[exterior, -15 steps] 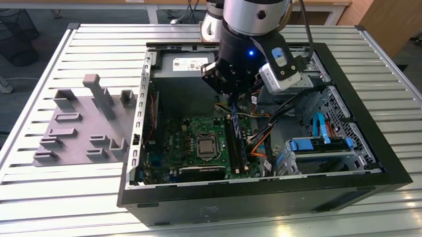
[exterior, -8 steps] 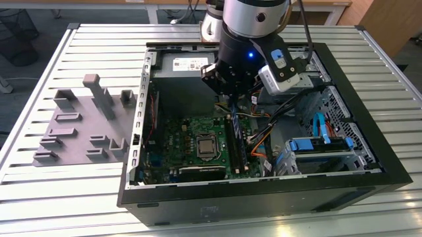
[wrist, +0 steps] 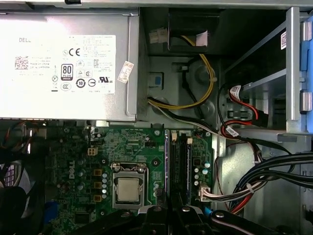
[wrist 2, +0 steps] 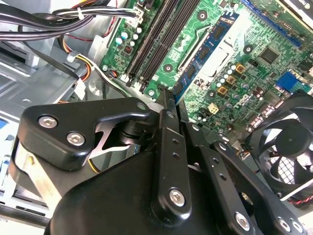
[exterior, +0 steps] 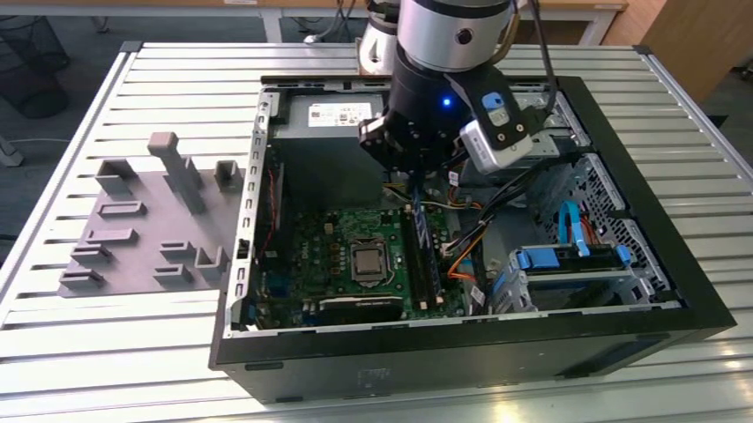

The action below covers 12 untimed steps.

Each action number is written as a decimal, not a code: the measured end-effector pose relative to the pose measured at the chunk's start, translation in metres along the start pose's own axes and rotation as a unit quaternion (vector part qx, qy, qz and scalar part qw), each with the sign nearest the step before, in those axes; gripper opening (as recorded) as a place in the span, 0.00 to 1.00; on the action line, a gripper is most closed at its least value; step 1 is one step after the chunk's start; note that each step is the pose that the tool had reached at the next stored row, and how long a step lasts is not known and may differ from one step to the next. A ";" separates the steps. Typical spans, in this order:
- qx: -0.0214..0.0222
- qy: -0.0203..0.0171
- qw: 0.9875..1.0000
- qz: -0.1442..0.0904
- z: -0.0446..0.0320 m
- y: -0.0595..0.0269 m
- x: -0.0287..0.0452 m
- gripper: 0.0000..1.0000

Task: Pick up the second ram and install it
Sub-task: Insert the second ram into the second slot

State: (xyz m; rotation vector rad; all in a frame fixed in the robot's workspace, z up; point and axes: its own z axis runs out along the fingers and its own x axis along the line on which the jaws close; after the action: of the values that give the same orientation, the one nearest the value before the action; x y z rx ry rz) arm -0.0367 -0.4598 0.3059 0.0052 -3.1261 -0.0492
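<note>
Gripper (exterior: 414,181) fingers are closed narrowly on the ram (wrist 2: 208,51), a thin blue-green board with black chips, which is held on its edge over the long dark slots (wrist: 177,164) of the motherboard (exterior: 341,251). Just beside the slots, a square metal socket (wrist: 128,188) is seen. Bundled black cables (wrist: 274,171) and red and yellow wires lie near. On the exterior view's left, a grey plastic fixture (exterior: 141,229) is placed on the ribbed table (exterior: 70,176).
</note>
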 end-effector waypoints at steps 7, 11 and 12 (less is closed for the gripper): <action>0.000 0.000 1.000 0.000 0.0029 -0.0001 0.0000 0.14; 0.000 0.000 1.000 0.000 0.0053 -0.0002 -0.0001 0.14; 0.000 0.000 1.000 0.000 0.0061 -0.0002 -0.0001 0.14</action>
State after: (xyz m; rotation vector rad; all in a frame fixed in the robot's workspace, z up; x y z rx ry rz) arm -0.0367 -0.4598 0.2998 0.0052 -3.1262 -0.0493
